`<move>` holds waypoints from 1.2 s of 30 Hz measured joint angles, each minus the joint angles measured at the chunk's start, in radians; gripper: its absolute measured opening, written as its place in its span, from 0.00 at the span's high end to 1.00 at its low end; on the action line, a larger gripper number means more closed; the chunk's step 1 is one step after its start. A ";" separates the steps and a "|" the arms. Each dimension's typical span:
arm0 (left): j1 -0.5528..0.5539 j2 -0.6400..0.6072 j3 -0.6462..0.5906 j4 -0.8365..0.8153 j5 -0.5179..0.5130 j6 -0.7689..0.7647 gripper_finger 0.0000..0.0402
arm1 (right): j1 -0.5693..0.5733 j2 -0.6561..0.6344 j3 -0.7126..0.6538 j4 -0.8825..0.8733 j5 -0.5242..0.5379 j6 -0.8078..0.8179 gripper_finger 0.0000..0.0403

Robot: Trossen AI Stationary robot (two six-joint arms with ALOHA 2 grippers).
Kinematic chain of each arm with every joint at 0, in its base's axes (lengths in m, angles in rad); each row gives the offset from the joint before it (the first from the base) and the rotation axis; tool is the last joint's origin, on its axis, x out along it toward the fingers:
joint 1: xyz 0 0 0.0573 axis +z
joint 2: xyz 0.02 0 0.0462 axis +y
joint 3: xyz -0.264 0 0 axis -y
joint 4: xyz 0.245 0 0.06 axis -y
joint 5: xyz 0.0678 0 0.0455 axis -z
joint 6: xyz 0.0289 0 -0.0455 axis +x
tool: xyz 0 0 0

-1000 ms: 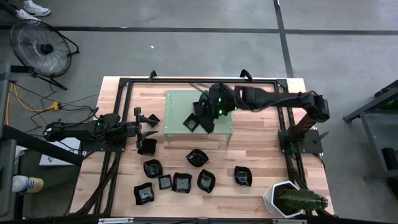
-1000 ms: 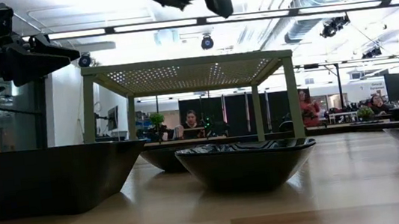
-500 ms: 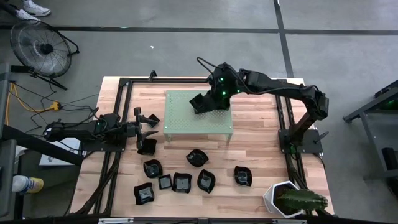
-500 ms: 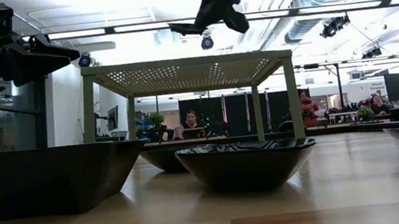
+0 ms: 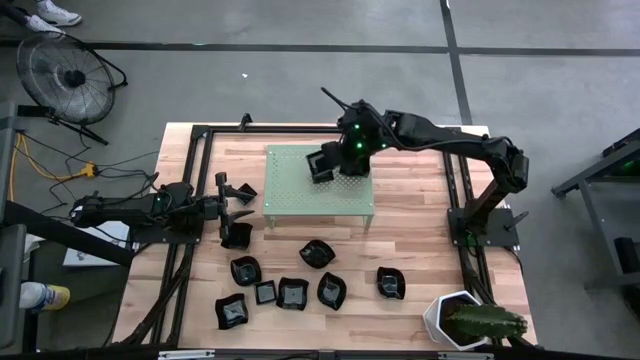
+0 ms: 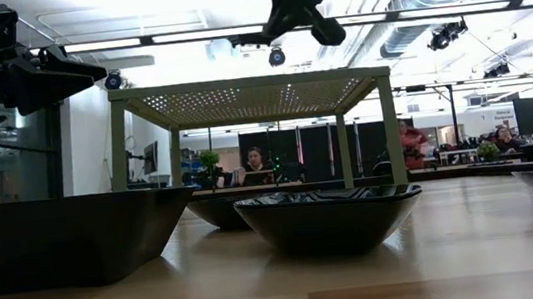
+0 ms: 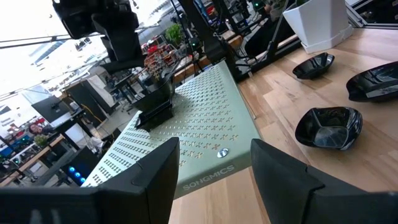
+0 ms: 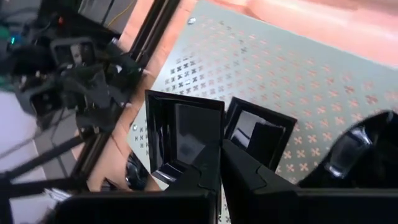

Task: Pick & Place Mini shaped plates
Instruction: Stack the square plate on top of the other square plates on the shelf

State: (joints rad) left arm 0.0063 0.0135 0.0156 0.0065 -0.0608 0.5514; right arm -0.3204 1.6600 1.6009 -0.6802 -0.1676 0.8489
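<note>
From the high view I see the right end effector (image 5: 322,165) over the pale green perforated stand (image 5: 318,200) at the middle of the counter (image 5: 420,250), near the stand's far edge, pinching a square black plate (image 5: 321,163); the left end effector (image 5: 238,198) waits spread at the counter's left edge, just above one black plate (image 5: 236,235); seven more mini plates (image 5: 290,292) lie along the near half of the counter, and a white plant pot (image 5: 455,318) sits at the near right corner.

In the low view I look past a rounded plate (image 6: 330,218) on the wood; the right arm hangs above the stand's top.

Through the left wrist view I see its own fingers (image 7: 155,180) apart, the stand ahead, and three plates (image 7: 328,126) on the counter beside it.

Through the right wrist view the fingers (image 8: 205,168) press together on the rim of the square plate, held tilted above the stand; a second square plate (image 8: 258,134) lies on the stand just behind it.
</note>
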 joint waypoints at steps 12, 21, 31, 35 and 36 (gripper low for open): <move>0.000 0.000 0.000 0.000 0.000 0.000 0.52 | -0.006 0.003 -0.051 -0.020 0.003 0.096 0.97; 0.000 0.000 0.000 0.000 0.000 0.000 0.52 | -0.009 0.004 -0.109 0.028 0.003 0.131 0.97; 0.000 0.000 0.000 0.000 0.000 0.000 0.52 | -0.013 0.004 -0.110 0.066 -0.001 0.120 0.96; 0.000 0.000 0.000 0.000 0.000 0.000 0.52 | -0.013 0.004 -0.110 0.064 -0.018 0.111 0.96; 0.000 0.000 0.000 0.000 0.000 0.000 0.52 | -0.013 0.004 -0.110 0.064 -0.019 0.107 0.96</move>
State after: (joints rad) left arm 0.0063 0.0135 0.0155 0.0066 -0.0608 0.5514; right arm -0.3336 1.6642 1.4910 -0.6159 -0.1867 0.9559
